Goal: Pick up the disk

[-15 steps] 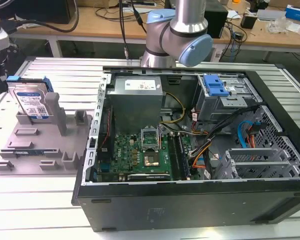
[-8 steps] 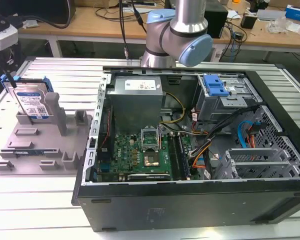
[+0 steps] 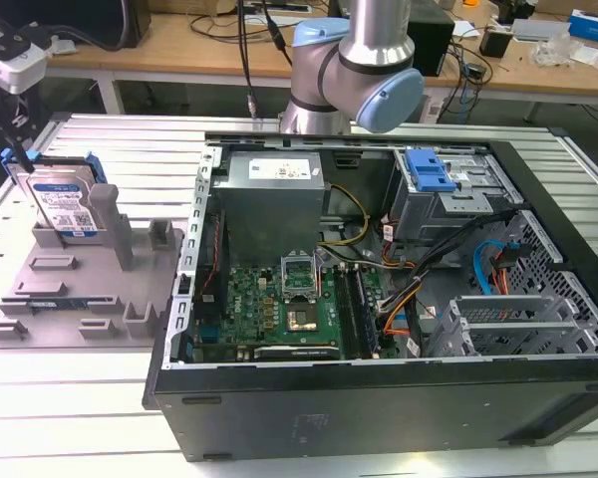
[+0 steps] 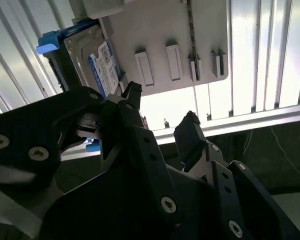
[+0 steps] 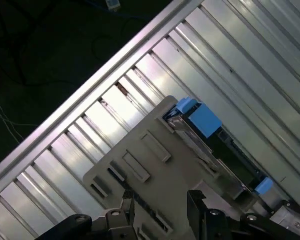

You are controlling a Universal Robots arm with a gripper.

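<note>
The disk (image 3: 65,204) stands upright on edge in the grey fixture (image 3: 80,299) at the exterior view's left, silver with a white-and-blue label and a blue bracket along its top. My gripper (image 3: 16,149) hangs just above and behind the disk's top corner. In the second wrist view the disk (image 4: 97,62) lies beyond my two black fingers, and the gripper (image 4: 161,105) is open with nothing between them. In the first wrist view the disk (image 5: 202,145) shows edge-on with its blue bracket, a little way off from the open gripper (image 5: 161,200).
An open computer case (image 3: 379,418) with motherboard, cables and a blue drive-bay latch (image 3: 429,169) takes up the middle and right of the ribbed metal table (image 3: 80,418). The fixture has upright posts (image 3: 108,214) beside the disk. Desks with clutter stand behind.
</note>
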